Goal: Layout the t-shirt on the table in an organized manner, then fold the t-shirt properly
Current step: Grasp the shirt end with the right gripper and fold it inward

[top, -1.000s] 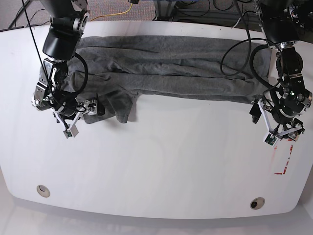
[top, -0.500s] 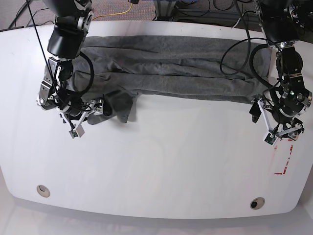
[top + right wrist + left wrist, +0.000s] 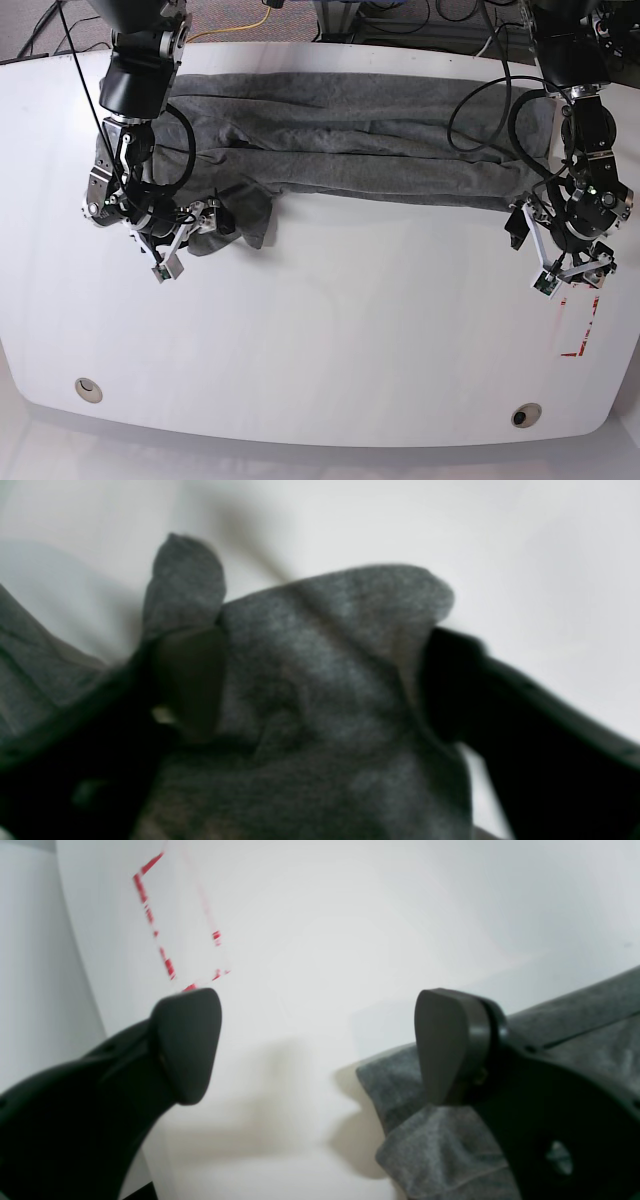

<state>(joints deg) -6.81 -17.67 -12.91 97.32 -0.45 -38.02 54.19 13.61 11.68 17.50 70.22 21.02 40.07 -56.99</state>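
The heather-grey t-shirt (image 3: 350,140) lies bunched in long folds across the far half of the white table (image 3: 350,330). At its left end a sleeve flap hangs toward me. My right gripper (image 3: 210,222) sits on that flap. In the blurred right wrist view its jaws stand wide apart with a hump of the t-shirt (image 3: 320,680) between them. My left gripper (image 3: 317,1040) is open over bare table, just off the t-shirt's right end (image 3: 425,1140). One of its fingers (image 3: 450,1045) hangs above the cloth's edge.
Red tape marks (image 3: 585,330) lie near the table's right edge, close to the left gripper. Two round cable holes (image 3: 88,388) (image 3: 525,414) sit near the front edge. Black cables loop over the t-shirt's right end (image 3: 500,110).
The right arm has slid right onto the sleeve flap, pushing cloth between its jaws, which are still wide open. The left arm has barely shifted.
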